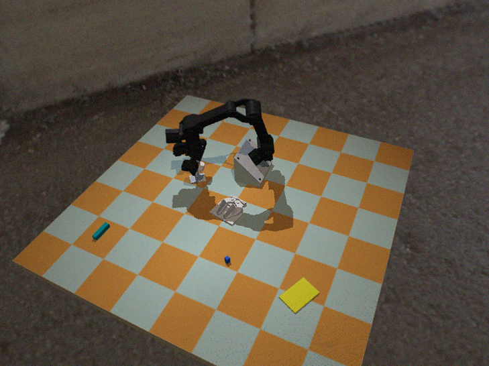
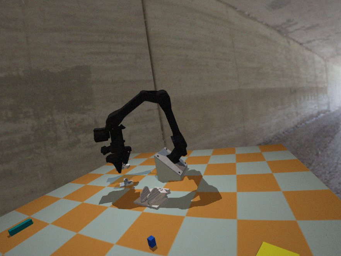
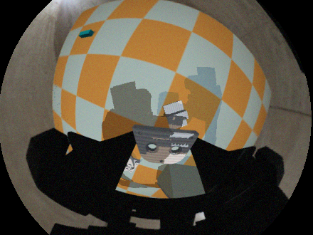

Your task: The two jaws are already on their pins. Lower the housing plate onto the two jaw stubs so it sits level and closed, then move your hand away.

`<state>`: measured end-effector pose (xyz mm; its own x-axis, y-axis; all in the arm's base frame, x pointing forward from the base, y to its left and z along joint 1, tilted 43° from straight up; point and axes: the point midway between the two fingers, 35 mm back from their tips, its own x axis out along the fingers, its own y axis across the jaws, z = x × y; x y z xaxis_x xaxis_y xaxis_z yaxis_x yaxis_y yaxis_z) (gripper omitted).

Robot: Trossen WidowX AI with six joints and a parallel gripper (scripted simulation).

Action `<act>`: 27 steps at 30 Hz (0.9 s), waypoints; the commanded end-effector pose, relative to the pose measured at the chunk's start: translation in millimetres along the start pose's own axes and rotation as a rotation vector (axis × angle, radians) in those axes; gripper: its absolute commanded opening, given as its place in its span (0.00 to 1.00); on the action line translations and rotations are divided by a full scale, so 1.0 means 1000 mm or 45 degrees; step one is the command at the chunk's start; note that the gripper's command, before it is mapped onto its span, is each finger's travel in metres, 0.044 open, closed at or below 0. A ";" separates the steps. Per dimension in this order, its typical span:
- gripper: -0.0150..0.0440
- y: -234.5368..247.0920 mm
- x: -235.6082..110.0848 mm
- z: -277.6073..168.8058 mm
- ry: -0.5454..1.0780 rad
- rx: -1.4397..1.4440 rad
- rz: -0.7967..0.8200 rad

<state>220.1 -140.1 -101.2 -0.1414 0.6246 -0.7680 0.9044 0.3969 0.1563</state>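
Observation:
My gripper (image 1: 195,167) (image 2: 122,166) (image 3: 164,136) is shut on the grey housing plate (image 2: 126,166) (image 3: 161,157), which shows two round holes in the wrist view. It holds the plate raised above the mat, to the left of the jaw assembly in the top and exterior views. The assembly's pale base plate (image 1: 217,213) (image 2: 139,202) lies on the mat. Two ridged grey jaws (image 2: 153,195) stand on it side by side, with lighter parts behind them. The assembly shows only partly in the wrist view (image 3: 131,164). The jaw stubs and pins are too small to make out.
A small pale stand (image 1: 196,178) (image 2: 126,183) (image 3: 176,115) is on the mat below the held plate. The arm's grey base block (image 1: 249,171) (image 2: 168,170) is behind the assembly. A teal bar (image 1: 101,230) (image 2: 20,227), blue block (image 1: 227,259) (image 2: 151,241) and yellow slab (image 1: 299,295) (image 2: 275,250) are farther forward.

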 end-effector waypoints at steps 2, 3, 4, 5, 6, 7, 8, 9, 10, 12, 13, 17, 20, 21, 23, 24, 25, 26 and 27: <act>0.85 0.012 -0.001 -0.014 0.005 0.213 0.003; 0.85 0.015 -0.002 -0.016 0.004 0.249 0.003; 0.85 0.017 -0.002 -0.018 0.004 0.285 0.003; 0.85 0.019 -0.003 -0.020 0.003 0.322 0.003; 0.85 0.021 -0.003 -0.022 0.002 0.358 0.003; 0.85 0.023 -0.003 -0.024 0.002 0.394 0.003; 0.85 0.025 -0.003 -0.026 0.001 0.430 0.003; 0.85 0.027 -0.004 -0.028 0.001 0.466 0.004; 0.85 0.029 -0.004 -0.031 0.001 0.502 0.004; 0.85 0.033 -0.004 -0.035 0.000 0.575 0.004; 0.85 0.035 -0.005 -0.037 0.000 0.611 0.004; 0.85 0.042 -0.005 -0.046 -0.001 0.755 0.005; 0.85 0.047 -0.006 -0.053 0.000 0.863 0.006; 0.85 0.049 -0.006 -0.056 0.000 0.899 0.006; 0.85 0.052 -0.006 -0.060 0.000 0.971 0.007; 0.85 0.054 -0.006 -0.063 0.000 1.007 0.007; 0.85 0.056 -0.006 -0.065 0.001 1.043 0.007; 0.85 0.057 -0.006 -0.068 0.001 1.079 0.007; 0.85 0.059 -0.006 -0.070 0.002 1.115 0.007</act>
<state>245.6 -83.8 -51.2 -0.1344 0.6194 -0.7735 0.9325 -0.1850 -0.3101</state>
